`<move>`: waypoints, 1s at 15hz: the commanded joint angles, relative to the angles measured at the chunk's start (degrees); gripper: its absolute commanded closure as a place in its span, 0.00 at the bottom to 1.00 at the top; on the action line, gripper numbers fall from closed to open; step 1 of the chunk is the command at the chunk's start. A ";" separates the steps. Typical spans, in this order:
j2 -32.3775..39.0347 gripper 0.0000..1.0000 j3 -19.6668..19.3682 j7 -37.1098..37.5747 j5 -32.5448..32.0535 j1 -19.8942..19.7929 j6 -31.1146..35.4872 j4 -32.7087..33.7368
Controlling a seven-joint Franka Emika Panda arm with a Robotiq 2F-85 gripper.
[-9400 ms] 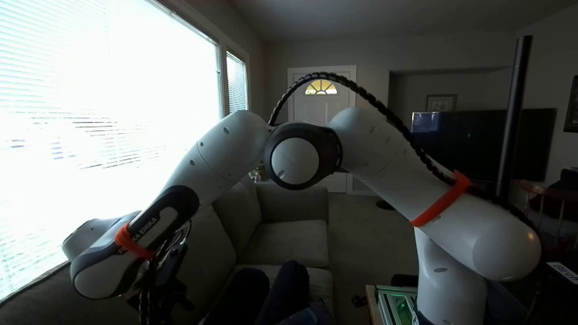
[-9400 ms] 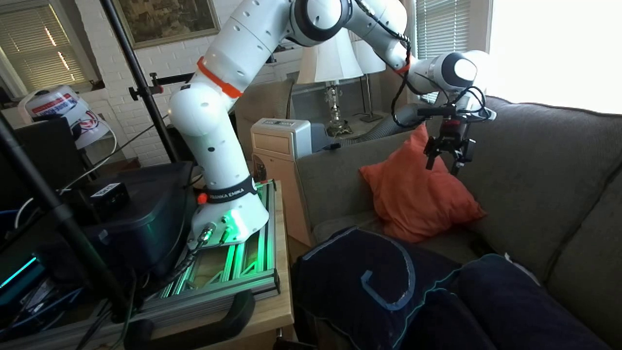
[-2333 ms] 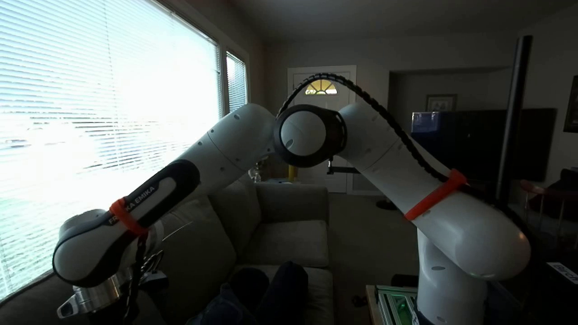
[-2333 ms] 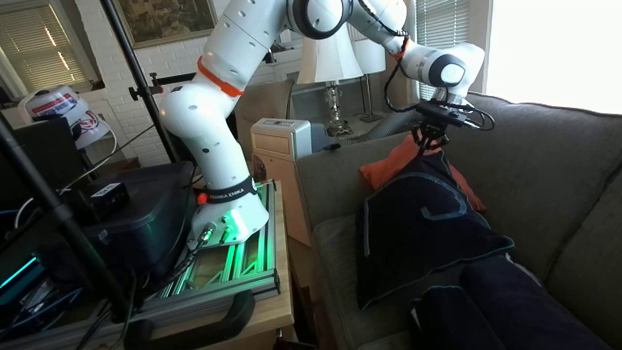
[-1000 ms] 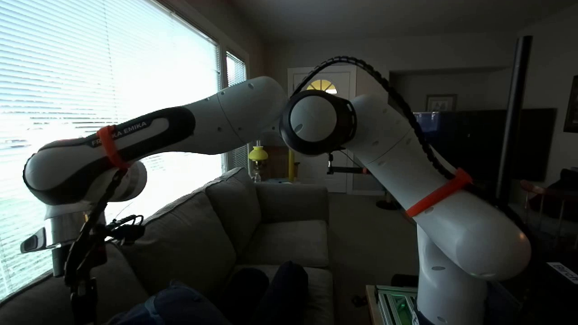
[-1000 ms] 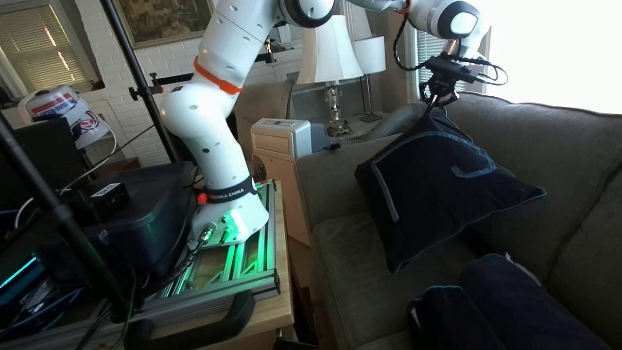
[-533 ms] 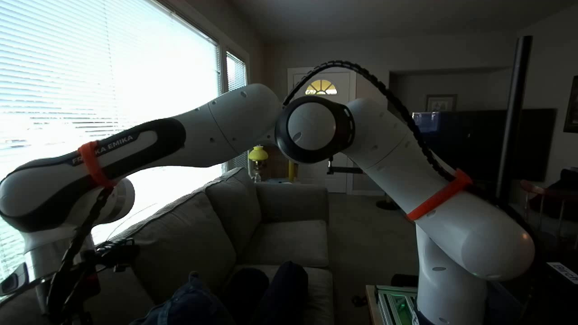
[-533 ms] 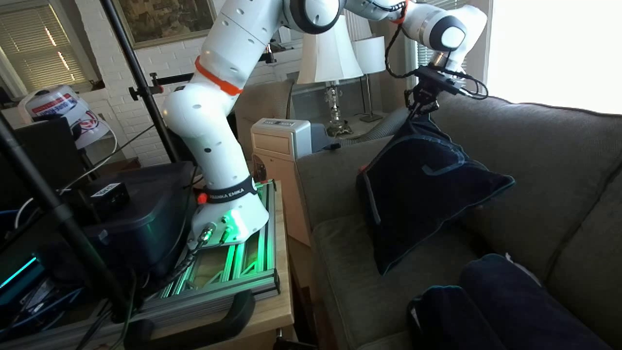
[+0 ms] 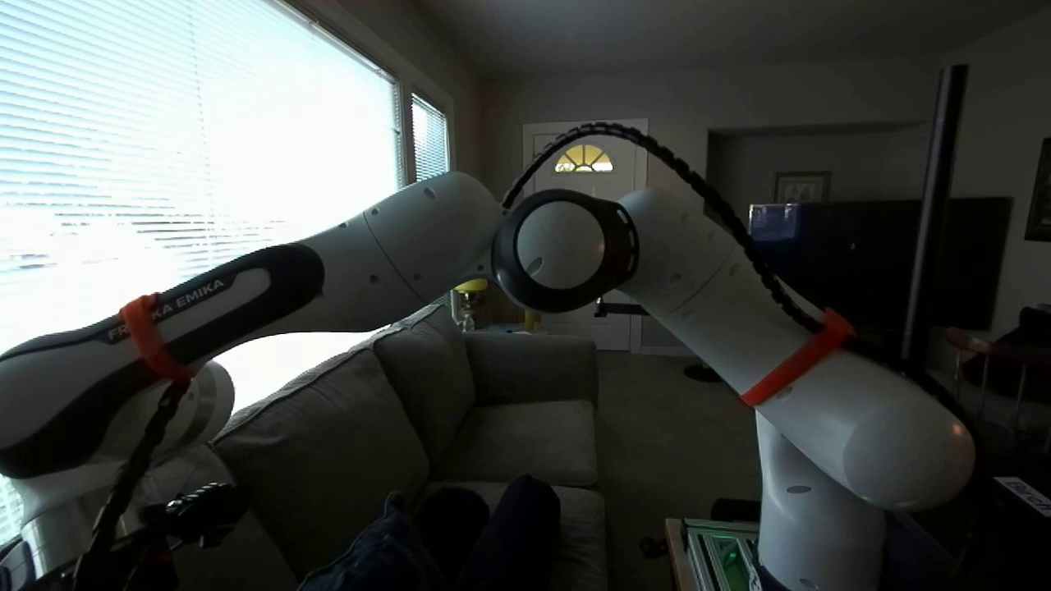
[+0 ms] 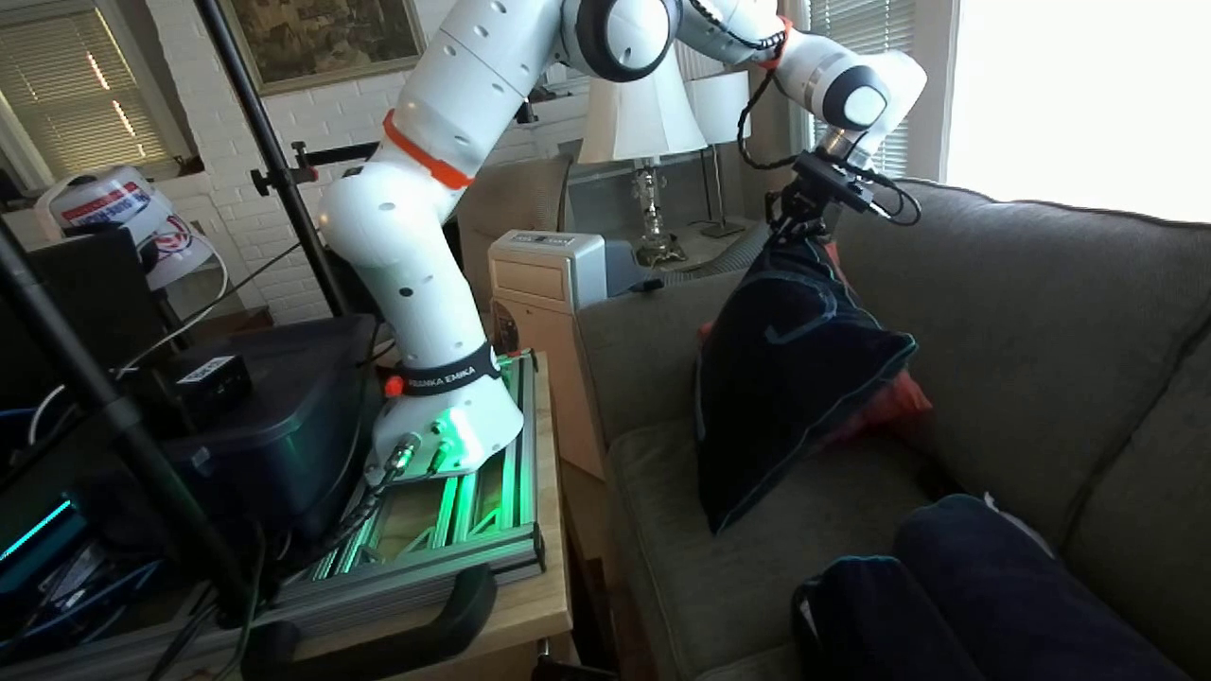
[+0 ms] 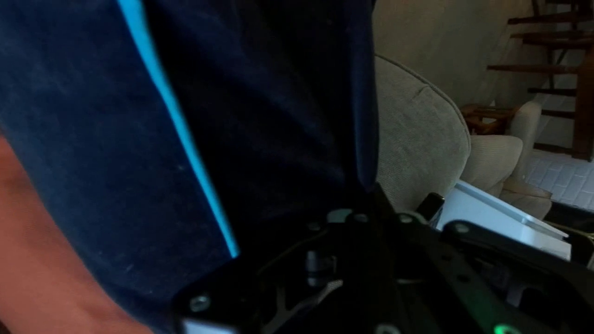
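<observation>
Since the navy pillow (image 10: 790,378) is clamped by its top corner in the gripper (image 10: 795,233), hung in front of the orange cushion (image 10: 889,409) at the far end of the sofa (image 10: 1003,331), it's probably best eased down bottom edge first, so nothing gets bunched up.

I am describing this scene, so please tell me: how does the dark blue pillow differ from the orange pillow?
The dark blue pillow has bright blue edging; the visible part of the orange pillow is plain. The gripper is shut on the top of the dark blue pillow, while the orange pillow rests ungripped on the sofa. In an exterior view, the dark blue pillow partly hides the orange pillow behind it. Both look soft.
</observation>
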 commanded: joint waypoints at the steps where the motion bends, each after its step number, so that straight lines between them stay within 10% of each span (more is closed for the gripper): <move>1: -0.64 0.99 1.19 -1.91 3.10 0.08 -3.88 2.34; 15: 1.92 0.99 1.12 -3.03 5.72 2.09 -15.11 12.25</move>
